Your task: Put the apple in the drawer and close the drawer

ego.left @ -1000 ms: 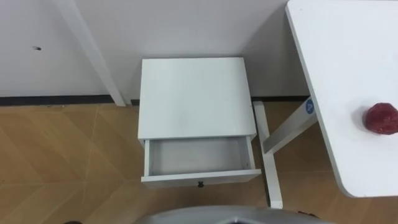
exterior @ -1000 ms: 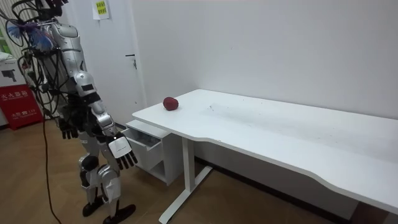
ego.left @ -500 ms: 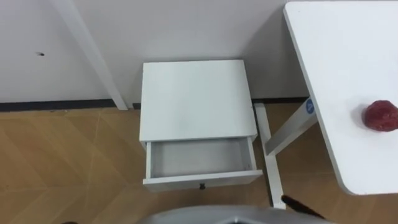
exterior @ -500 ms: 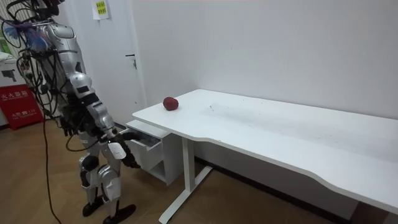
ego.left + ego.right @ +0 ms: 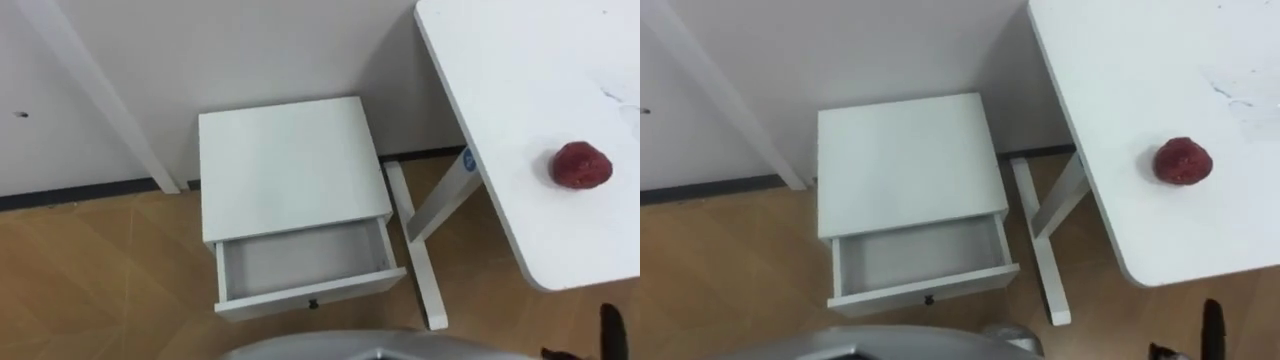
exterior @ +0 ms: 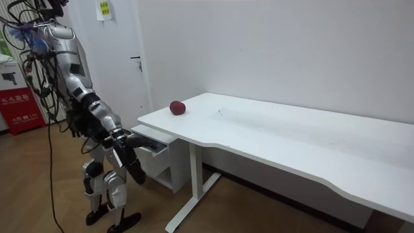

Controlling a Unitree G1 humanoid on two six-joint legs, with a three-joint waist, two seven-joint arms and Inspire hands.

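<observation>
Apple (image 5: pixel 582 164) lay on the table (image 5: pixel 520 80), ahead of and above the right hand (image 5: pixel 610 326), whose fingers looked straight and empty. The drawer (image 5: pixel 300 262) stood open well to that hand's left. A hasty reach could have nudged the round fruit, rolling it off the table's near edge onto the floor (image 5: pixel 100 290).

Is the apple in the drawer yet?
No: the apple lies on the white desk, and the open drawer holds nothing.
</observation>
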